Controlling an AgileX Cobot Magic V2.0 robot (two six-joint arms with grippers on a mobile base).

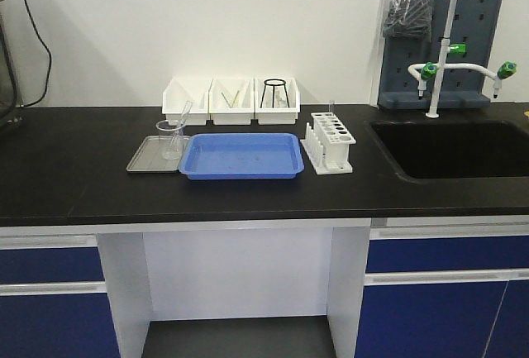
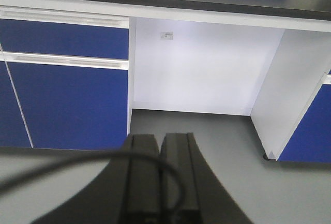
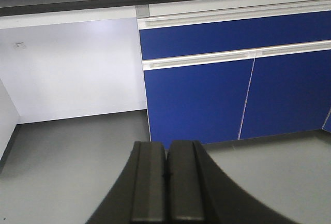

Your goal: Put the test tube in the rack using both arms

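A black lab counter [image 1: 83, 168] is filling the front view, and neither arm is showing in it. The test tube [image 1: 185, 115], a slim clear glass tube, is leaning at a slant inside a clear spouted beaker [image 1: 172, 140], with its upper end poking out above the rim. The beaker is standing on a small metal tray [image 1: 139, 162] at the left. A blue plastic tray [image 1: 240, 158] is lying just beside the metal tray, and the white rack [image 1: 331, 139] is sitting just beyond the blue tray's right edge, near a dark sink [image 1: 455, 151]. Something thin and upright is rising from the back of the rack; it is too faint to identify.

In the wrist views, both arms are held out nearly level in front of the cabinets. The left gripper [image 2: 160, 137] is showing its two black fingers pressed together with nothing between them, and a dark cable [image 2: 62, 164] is crossing in front of it. The right gripper [image 3: 167, 145] is likewise closed and holding nothing.

The tube is probably very light, rigid, smooth and easily broken, so it is calling for a gentle pinch on the exposed upper part above the beaker's rim. Lifting along its lean should avoid levering it against the glass. The free lower half would then suit the second gripper's hold.
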